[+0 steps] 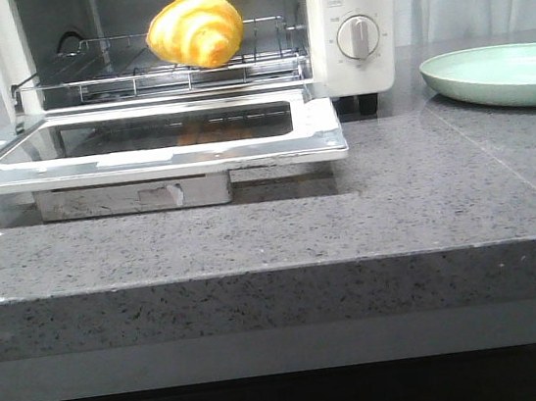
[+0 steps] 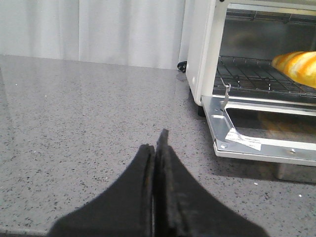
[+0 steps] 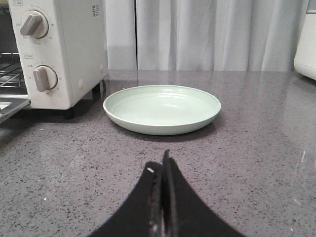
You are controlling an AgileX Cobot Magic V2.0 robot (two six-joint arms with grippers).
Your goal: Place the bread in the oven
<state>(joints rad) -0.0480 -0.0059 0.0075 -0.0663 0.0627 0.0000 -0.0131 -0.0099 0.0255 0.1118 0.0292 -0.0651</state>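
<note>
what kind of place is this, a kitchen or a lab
Probably a kitchen-style setup: a toaster oven with bread on its rack, a green plate and a speckled grey stone counter. The white curtain behind hints at a staged test bench.

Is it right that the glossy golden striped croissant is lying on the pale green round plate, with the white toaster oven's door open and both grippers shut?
Not quite. The glossy golden striped croissant lies on the wire rack inside the white toaster oven, as the front view shows; the pale green round plate holds nothing. The door is open, and the left gripper and right gripper are shut.
</note>
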